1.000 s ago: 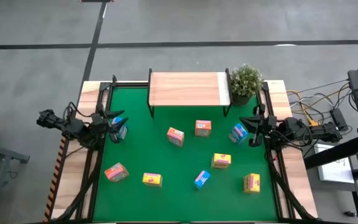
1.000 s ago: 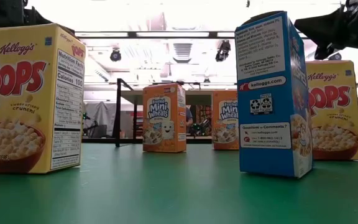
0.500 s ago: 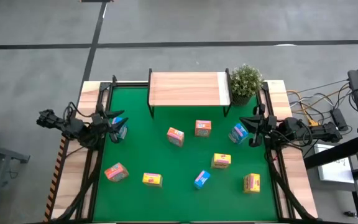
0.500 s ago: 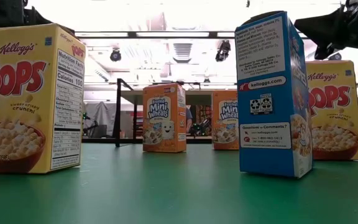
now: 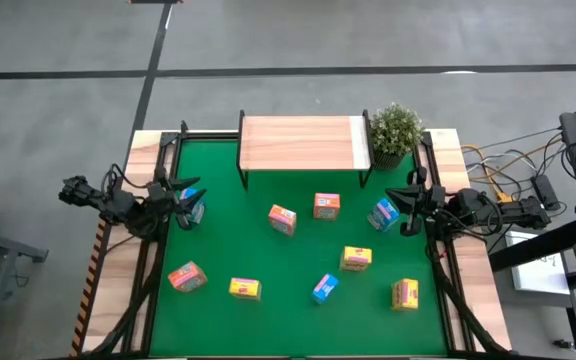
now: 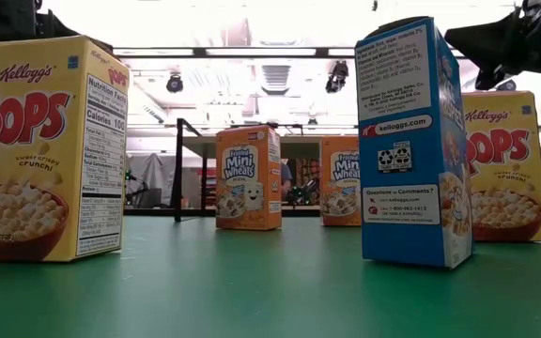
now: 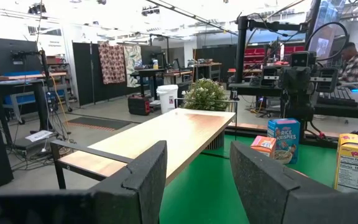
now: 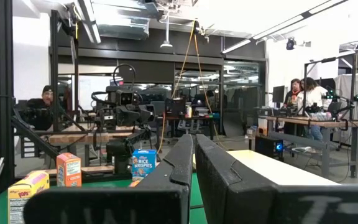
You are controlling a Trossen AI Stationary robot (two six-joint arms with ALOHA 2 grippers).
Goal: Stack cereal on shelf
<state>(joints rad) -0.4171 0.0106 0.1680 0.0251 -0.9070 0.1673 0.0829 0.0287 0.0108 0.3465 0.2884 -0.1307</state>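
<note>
Your left claw [image 5: 190, 205] hung at the counter's [image 5: 258, 250] left edge, its flat dark fingers [image 7: 143, 180] parted with nothing between them, just beside 1 blue cardboard box [image 5: 194, 210]. Your right claw [image 5: 409, 207] waited at the right edge, fingers [image 8: 182, 163] pressed together, empty. The cereal boxes [image 5: 281, 219] sat scattered over the green mat [image 5: 218, 240], small printed cartons, all upright. The shelf [image 5: 304, 143], a pale wood-grain board on thin black legs, stood bare at the far edge beside a leafy potted plant [image 5: 394, 130].
</note>
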